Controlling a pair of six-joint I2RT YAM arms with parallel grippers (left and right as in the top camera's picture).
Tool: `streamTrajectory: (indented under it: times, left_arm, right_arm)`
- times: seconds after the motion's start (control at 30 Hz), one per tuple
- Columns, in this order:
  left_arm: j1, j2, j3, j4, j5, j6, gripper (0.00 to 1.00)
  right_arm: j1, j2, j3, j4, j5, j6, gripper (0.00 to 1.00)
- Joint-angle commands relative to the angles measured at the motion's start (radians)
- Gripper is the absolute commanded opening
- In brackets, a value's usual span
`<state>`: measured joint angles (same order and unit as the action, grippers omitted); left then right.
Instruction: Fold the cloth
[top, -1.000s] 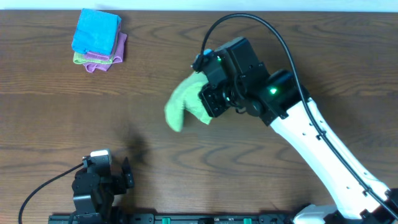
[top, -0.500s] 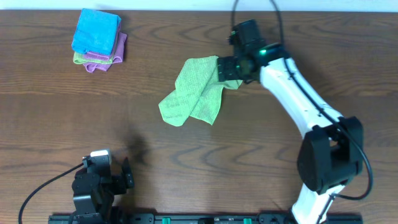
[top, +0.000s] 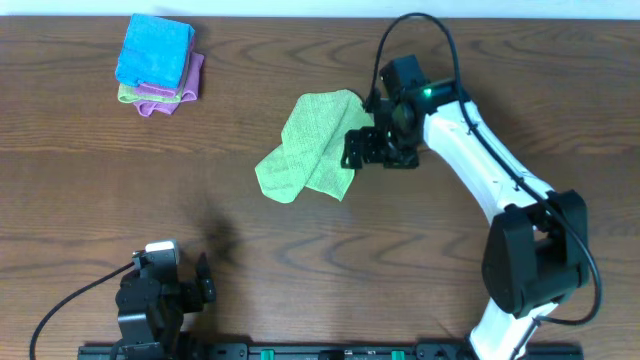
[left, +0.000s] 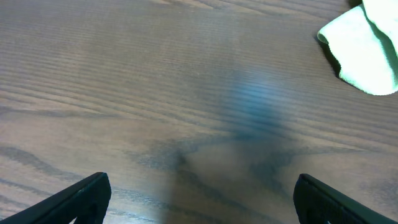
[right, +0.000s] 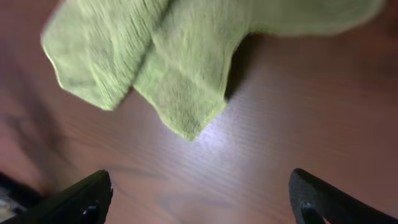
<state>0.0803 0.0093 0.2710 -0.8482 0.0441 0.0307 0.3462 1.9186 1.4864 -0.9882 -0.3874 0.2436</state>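
The lime-green cloth (top: 310, 148) lies crumpled and partly doubled over on the wooden table, a little right of centre. My right gripper (top: 358, 150) hovers at its right edge, open, with nothing between the fingers. In the right wrist view the cloth (right: 186, 56) fills the top, and the right gripper (right: 202, 205) has only bare wood between its jaws. My left gripper (top: 205, 280) rests open near the front left edge, far from the cloth. The left wrist view shows that gripper (left: 199, 202) open over bare wood, with a corner of the cloth (left: 367, 53) at upper right.
A folded stack sits at the back left: a bright blue cloth (top: 155, 50) on top of a purple cloth (top: 190, 80), with a green edge under them. The right arm (top: 480, 170) reaches in from the front right. The table (top: 100, 180) is dark wood.
A second ago the right gripper held the bunched cloth up. It has since opened and let go; the cloth now lies spread on the table, and the gripper has shifted slightly toward the front.
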Motion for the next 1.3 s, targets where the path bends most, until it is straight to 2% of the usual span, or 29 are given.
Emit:
streamTrajectory:
  times: [0.0, 0.47, 0.67, 0.93, 1.03, 1.13, 1.17, 1.23, 1.27]
  left_arm:
    - [-0.005, -0.005, -0.023, -0.019, -0.018, 0.011, 0.95]
    - [-0.005, -0.005, -0.023, -0.019, -0.018, 0.011, 0.95]
    - [-0.005, -0.005, -0.023, -0.019, -0.018, 0.011, 0.95]
    - [-0.005, -0.005, -0.023, -0.019, -0.018, 0.011, 0.95]
    - [-0.005, -0.005, -0.023, -0.019, -0.018, 0.011, 0.95]
    - [-0.005, -0.005, -0.023, -0.019, -0.018, 0.011, 0.95]
    - [-0.005, -0.005, -0.023, -0.019, -0.018, 0.011, 0.95]
    - [-0.005, -0.005, -0.023, -0.019, -0.018, 0.011, 0.95]
    - [-0.005, -0.005, -0.023, -0.018, -0.018, 0.011, 0.95]
  right_arm:
    - [0.009, -0.016, -0.093, 0.064, -0.113, 0.001, 0.90]
    - [0.036, -0.016, -0.215, 0.307, -0.110, 0.095, 0.83]
    - [0.055, -0.016, -0.241, 0.377, -0.086, 0.109, 0.71]
    - [0.077, 0.023, -0.242, 0.423, -0.072, 0.123, 0.67]
    - [0.090, 0.031, -0.242, 0.447, -0.069, 0.122, 0.55]
    - [0.102, 0.031, -0.242, 0.475, -0.037, 0.123, 0.35]
    - [0.102, 0.031, -0.242, 0.475, -0.029, 0.122, 0.31]
    - [0.103, 0.031, -0.242, 0.475, -0.027, 0.122, 0.14]
    - [0.103, 0.030, -0.242, 0.472, -0.027, 0.122, 0.01]
